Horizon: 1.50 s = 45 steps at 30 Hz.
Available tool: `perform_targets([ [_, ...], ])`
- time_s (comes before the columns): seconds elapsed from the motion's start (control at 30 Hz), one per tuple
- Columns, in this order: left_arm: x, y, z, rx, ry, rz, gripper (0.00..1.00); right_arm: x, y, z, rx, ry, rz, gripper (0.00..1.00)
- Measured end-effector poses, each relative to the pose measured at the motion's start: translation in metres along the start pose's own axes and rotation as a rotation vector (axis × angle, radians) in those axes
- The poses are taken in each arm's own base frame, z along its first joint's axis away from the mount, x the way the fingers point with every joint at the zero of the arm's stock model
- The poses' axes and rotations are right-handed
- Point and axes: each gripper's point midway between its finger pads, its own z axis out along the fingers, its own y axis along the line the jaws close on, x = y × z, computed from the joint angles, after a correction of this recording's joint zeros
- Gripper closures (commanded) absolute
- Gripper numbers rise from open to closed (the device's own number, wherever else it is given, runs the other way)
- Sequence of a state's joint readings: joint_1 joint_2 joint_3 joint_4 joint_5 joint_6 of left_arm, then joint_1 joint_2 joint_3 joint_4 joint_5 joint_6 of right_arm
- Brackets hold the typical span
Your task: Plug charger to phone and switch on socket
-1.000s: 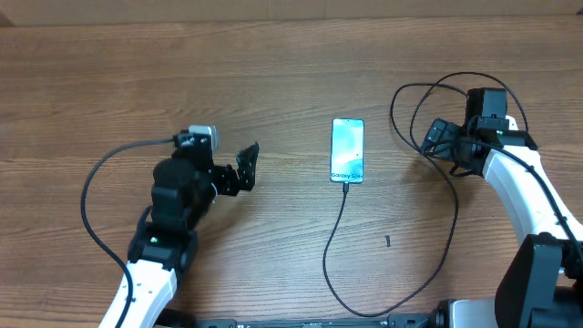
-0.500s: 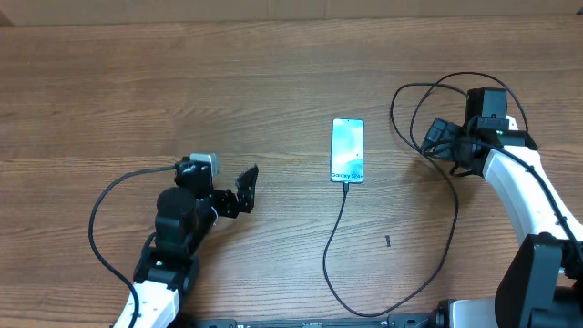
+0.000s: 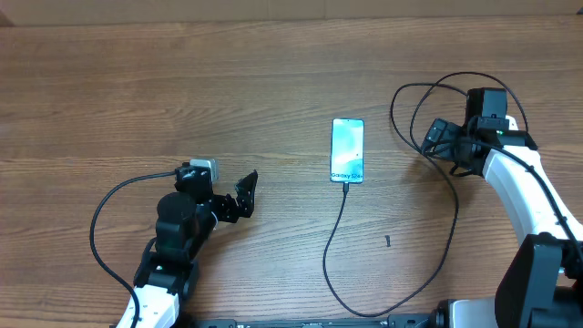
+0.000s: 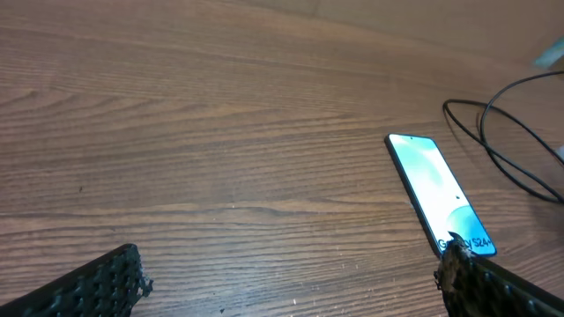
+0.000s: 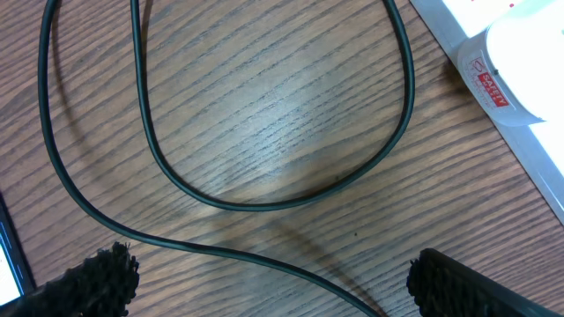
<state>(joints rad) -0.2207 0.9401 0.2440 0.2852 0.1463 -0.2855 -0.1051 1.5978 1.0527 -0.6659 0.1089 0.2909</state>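
The phone (image 3: pixel 347 150) lies flat mid-table with its screen lit; it also shows in the left wrist view (image 4: pixel 436 189). The charger cable (image 3: pixel 332 246) meets the phone's bottom edge, sweeps along the front and rises to loops under my right gripper (image 3: pixel 435 138). In the right wrist view the cable (image 5: pixel 220 204) loops on the wood and one strand runs between the open fingers (image 5: pixel 273 282), untouched. The white socket strip (image 5: pixel 538 150) shows at the top right there, with a red-labelled white plug. My left gripper (image 3: pixel 244 189) is open and empty, left of the phone.
A small dark mark (image 3: pixel 387 240) lies on the wood right of the cable. The left arm's own black cord (image 3: pixel 100 219) arcs at the left. The table's far edge (image 3: pixel 291 18) runs along the top.
My left arm has drawn back toward the front edge, moving its open gripper farther from the phone. The right arm, phone and cable have not moved.
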Motion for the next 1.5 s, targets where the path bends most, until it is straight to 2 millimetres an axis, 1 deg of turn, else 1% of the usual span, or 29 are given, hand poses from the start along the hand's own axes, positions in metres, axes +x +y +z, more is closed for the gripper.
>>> perform_targets([
  [0.13, -0.001, 0.002, -0.001, -0.005, -0.006, -0.003, 0.0, 0.0, 0.0, 0.0, 0.0, 0.0, 0.0, 0.0],
  [0.33, -0.002, 0.019, -0.009, -0.049, -0.047, -0.028, 0.0, 0.0, 0.0, 0.0, -0.001, 0.0, 0.0, 0.0],
  [0.43, -0.003, 0.024, -0.016, -0.052, -0.102, -0.034, 0.0, 0.0, 0.0, 0.0, 0.0, 0.0, 0.0, 0.0],
  [0.57, -0.001, 0.024, -0.024, -0.036, -0.176, -0.031, 0.0, 0.0, 0.0, 0.0, -0.001, -0.001, 0.0, 0.0],
  [0.7, 0.009, 0.026, -0.029, -0.034, -0.182, -0.033, 0.0, 0.0, 0.0, 0.0, -0.001, 0.0, 0.0, 0.0],
  [0.87, 0.013, 0.026, -0.033, -0.039, -0.173, -0.037, 0.0, 0.0, 0.0, 0.0, 0.0, 0.0, 0.0, 0.0],
  [0.97, 0.018, 0.029, -0.036, -0.055, -0.154, -0.043, 0.0, 0.0, 0.0, 0.0, 0.0, 0.0, 0.0, 0.0],
  [1.1, 0.028, 0.037, -0.045, -0.097, -0.127, -0.057, 0.0, 0.0, 0.0, 0.0, -0.001, -0.002, 0.0, 0.0],
  [1.23, 0.033, 0.041, -0.055, -0.129, -0.128, -0.06, 0.0, 0.0, 0.0, 0.0, -0.001, -0.001, 0.0, 0.0],
  [1.27, 0.031, 0.042, -0.058, -0.135, -0.141, -0.059, 0.0, 0.0, 0.0, 0.0, 0.0, -0.001, 0.0, 0.0],
  [1.37, 0.016, 0.039, -0.065, -0.13, -0.214, -0.04, 0.0, 0.0, 0.0, 0.0, 0.0, 0.0, 0.0, 0.0],
  [1.5, 0.005, 0.037, -0.07, -0.131, -0.264, -0.003, 0.0, 0.0, 0.0, 0.0, 0.0, 0.0, 0.0, 0.0],
])
